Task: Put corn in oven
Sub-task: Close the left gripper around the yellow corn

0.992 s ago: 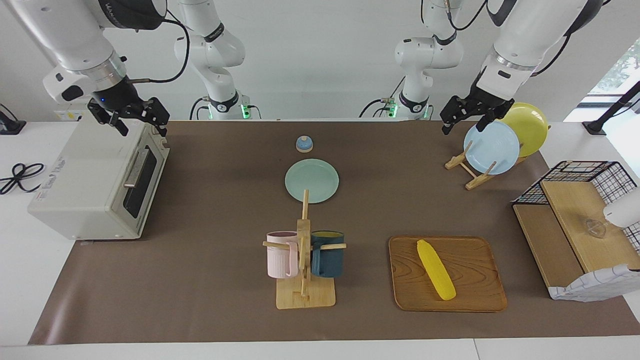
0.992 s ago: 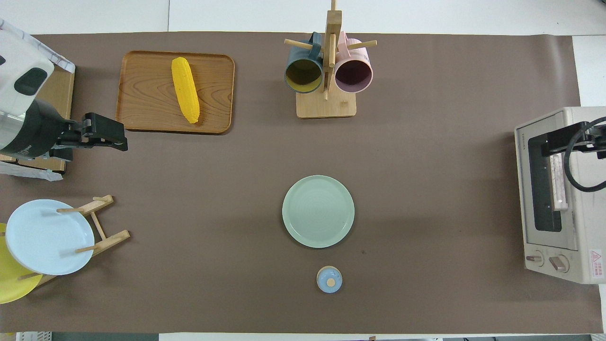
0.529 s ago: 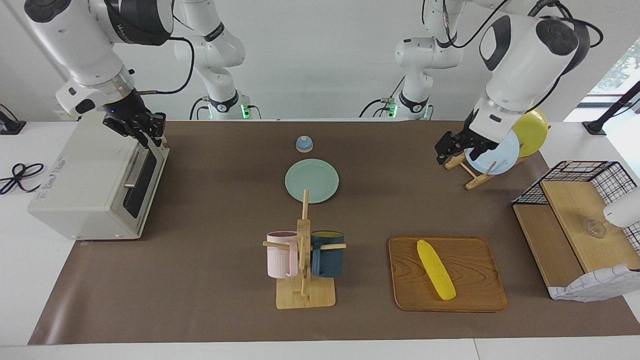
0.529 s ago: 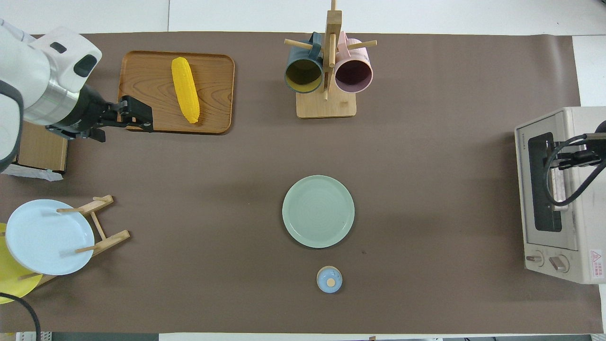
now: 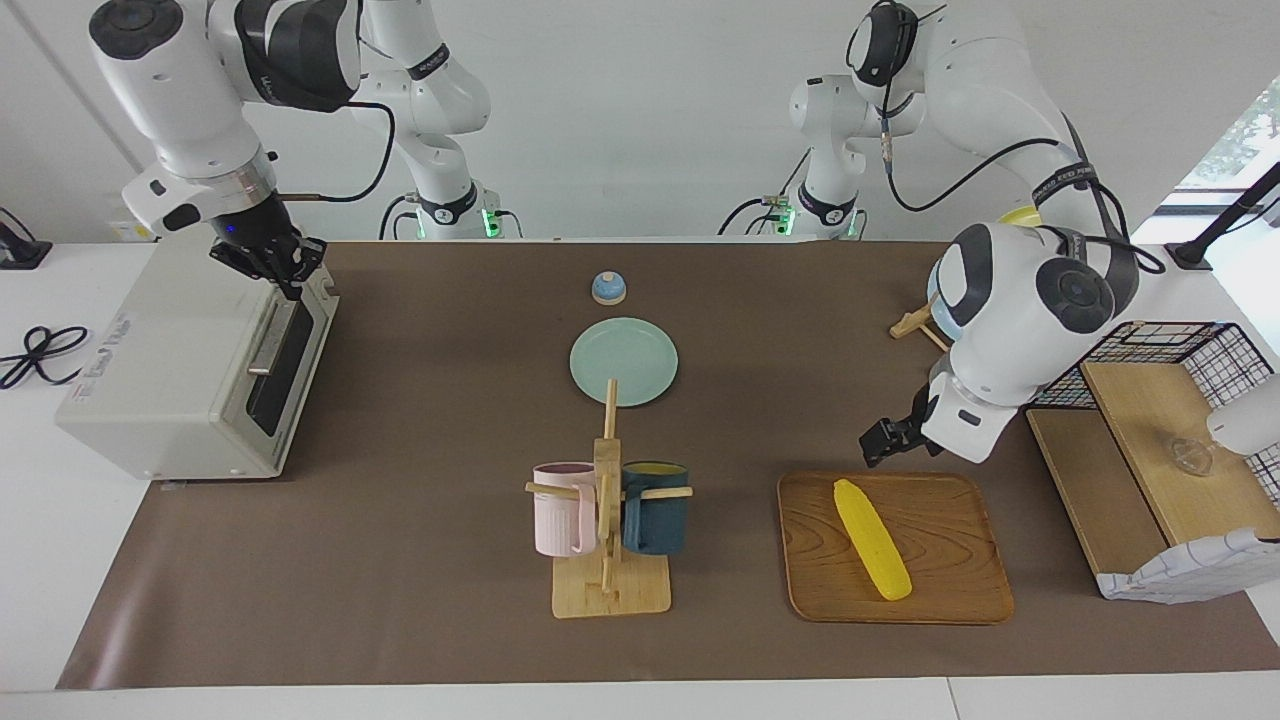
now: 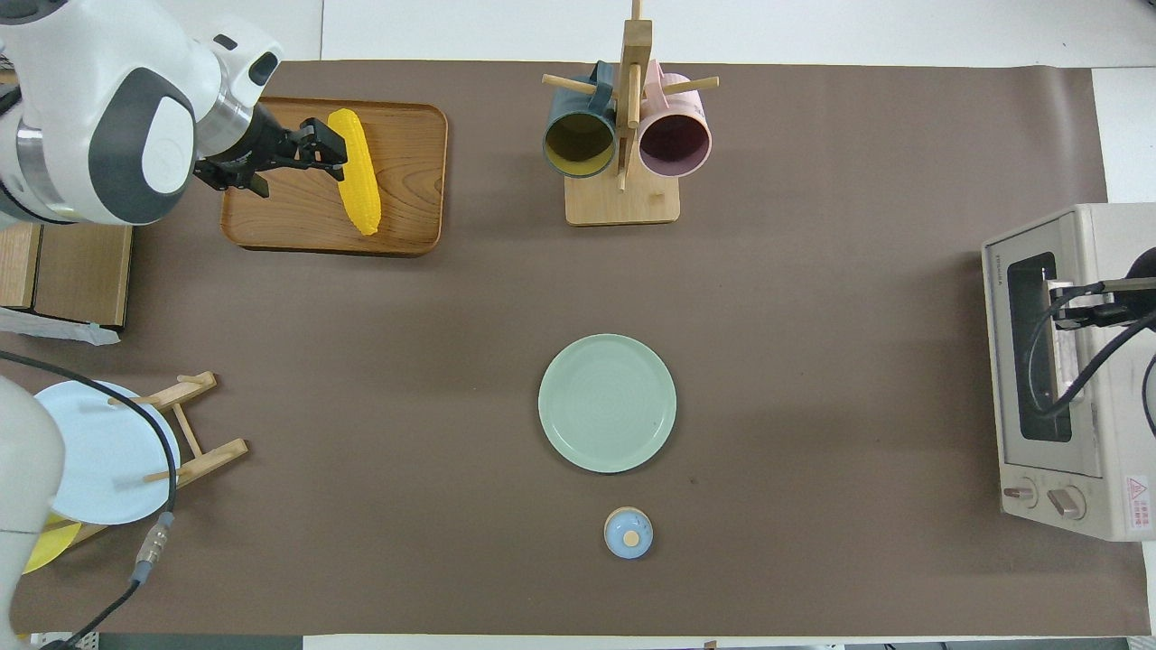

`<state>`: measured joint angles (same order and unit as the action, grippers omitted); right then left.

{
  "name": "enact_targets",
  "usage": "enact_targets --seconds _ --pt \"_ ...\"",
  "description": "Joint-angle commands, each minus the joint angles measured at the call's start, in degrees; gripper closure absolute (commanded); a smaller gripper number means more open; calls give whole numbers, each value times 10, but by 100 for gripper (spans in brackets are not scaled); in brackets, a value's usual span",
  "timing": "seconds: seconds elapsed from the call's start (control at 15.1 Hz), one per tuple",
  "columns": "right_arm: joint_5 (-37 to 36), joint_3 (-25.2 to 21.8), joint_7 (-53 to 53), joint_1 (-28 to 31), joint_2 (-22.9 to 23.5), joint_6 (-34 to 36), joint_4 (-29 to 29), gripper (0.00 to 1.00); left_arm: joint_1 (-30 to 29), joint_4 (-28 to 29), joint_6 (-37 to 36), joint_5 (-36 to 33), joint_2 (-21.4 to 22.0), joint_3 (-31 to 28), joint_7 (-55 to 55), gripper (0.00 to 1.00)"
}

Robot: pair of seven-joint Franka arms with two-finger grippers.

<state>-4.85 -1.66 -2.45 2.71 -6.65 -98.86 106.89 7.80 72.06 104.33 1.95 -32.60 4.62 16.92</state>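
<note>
The yellow corn (image 5: 872, 540) lies on a wooden tray (image 5: 950, 590) toward the left arm's end of the table; it also shows in the overhead view (image 6: 357, 185). My left gripper (image 5: 882, 446) is open and hangs over the tray's edge nearest the robots, just beside the corn's tip (image 6: 336, 152), not touching it. The off-white oven (image 5: 170, 370) stands at the right arm's end with its glass door shut (image 6: 1111, 379). My right gripper (image 5: 280, 275) is at the door's top edge, above the metal handle (image 5: 270, 340).
A wooden mug rack (image 5: 608, 560) with a pink and a dark blue mug stands beside the tray. A green plate (image 5: 623, 361) and a small blue knobbed lid (image 5: 608, 288) lie mid-table. A plate rack (image 6: 99, 460) and a wire shelf (image 5: 1160, 430) stand near the tray.
My left arm swung from the plate rack down to the tray, beside the corn. My right gripper dropped a little onto the oven door's top edge.
</note>
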Motion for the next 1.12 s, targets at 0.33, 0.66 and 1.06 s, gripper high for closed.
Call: enact_targets --seconds 0.33,0.66,1.06 --pt "-5 3 8 32 -32 -71 82 100 52 -122 55 -31 -126 -72 10 0" --pt "-5 2 13 36 -11 -93 95 100 52 -122 105 -28 -137 -68 9 0" --pt "-5 2 8 55 -2 -112 119 100 52 -129 123 -28 -177 -72 10 0"
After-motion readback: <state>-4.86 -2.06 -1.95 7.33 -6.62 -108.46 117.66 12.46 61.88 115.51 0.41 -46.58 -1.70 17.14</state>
